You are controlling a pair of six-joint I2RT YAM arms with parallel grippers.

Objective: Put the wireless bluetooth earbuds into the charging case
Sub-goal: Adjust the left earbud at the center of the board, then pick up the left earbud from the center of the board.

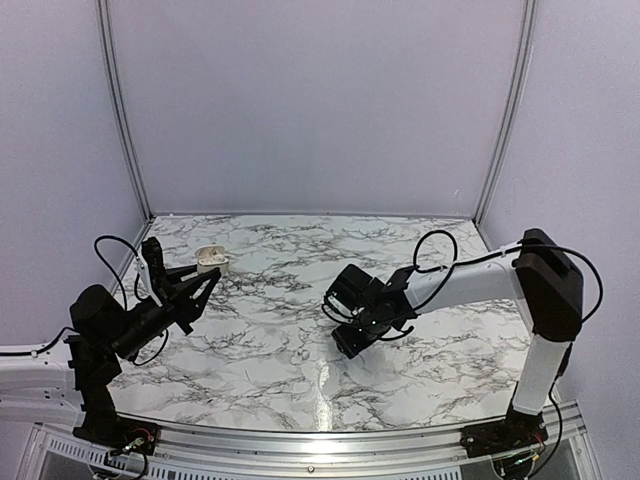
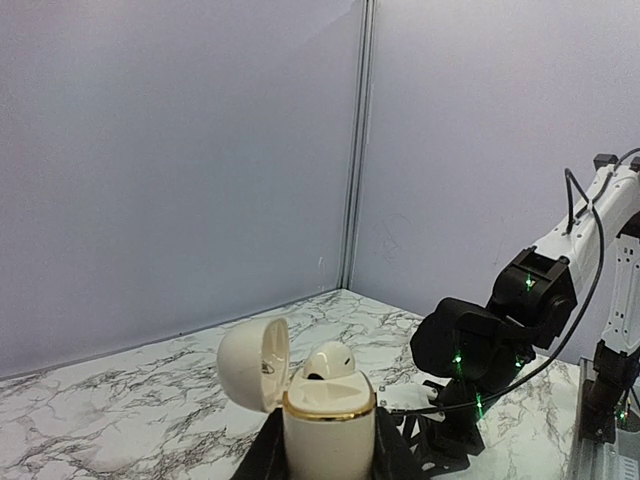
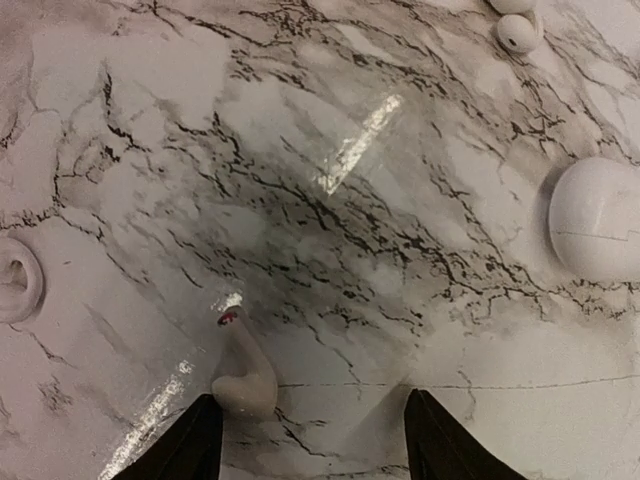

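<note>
At the lower centre of the left wrist view, we find the left gripper (image 2: 328, 455) clamped on the small glossy white pebble-shaped plastic charging case (image 2: 328, 425), which stands upright with its hinged lid (image 2: 254, 364) open and one tiny white rounded plastic earbud (image 2: 330, 358) seated inside. Lower left in the right wrist view, a second white earbud (image 3: 243, 378) lies on the veined marble table (image 3: 330, 230), just ahead of the right gripper (image 3: 312, 420), whose fingers stand apart and empty. We judge its pick to be in hand: the next move calls for centring on it, descending, closing gently, then carrying it to the case.
</note>
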